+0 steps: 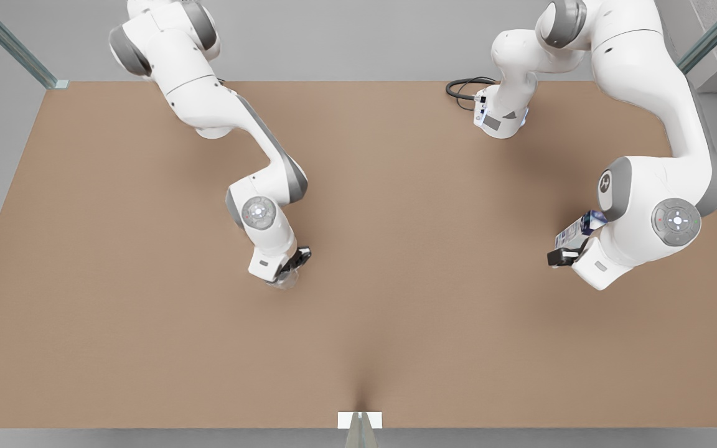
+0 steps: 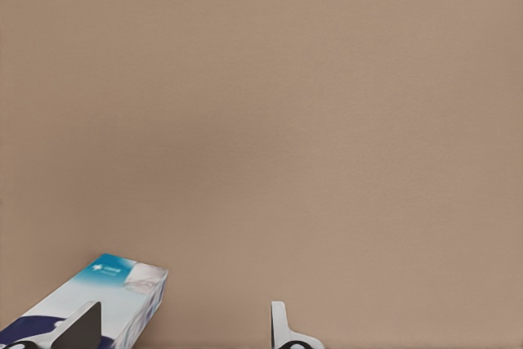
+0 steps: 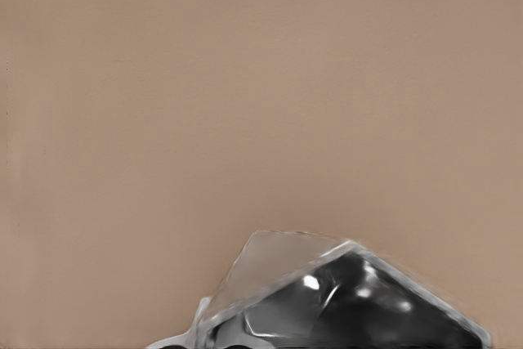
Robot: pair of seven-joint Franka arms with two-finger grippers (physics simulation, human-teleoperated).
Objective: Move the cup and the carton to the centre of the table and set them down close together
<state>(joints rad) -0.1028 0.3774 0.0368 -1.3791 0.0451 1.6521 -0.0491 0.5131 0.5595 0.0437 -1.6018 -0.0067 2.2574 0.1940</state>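
Cup (image 1: 286,281) is held by the right end effector (image 1: 290,269), which has closed on it at the front view's left-centre, low over the bench (image 1: 396,311); whether the cup touches the surface cannot be determined. The right wrist view shows its faceted, shiny wall (image 3: 343,300) close under the camera with bare bench beyond. Carton (image 1: 576,231) lies well apart at the front view's right, beside the left end effector (image 1: 562,256). In the left wrist view the carton (image 2: 98,304) sits against one fingertip (image 2: 78,328) while the other (image 2: 282,328) stands clear of it, so the fingers are spread wide and a grip is not confirmed. Judgement: the cup is being carried inward because the centre is the meeting point; the carton is not yet secured and needs a firm grasp before moving.
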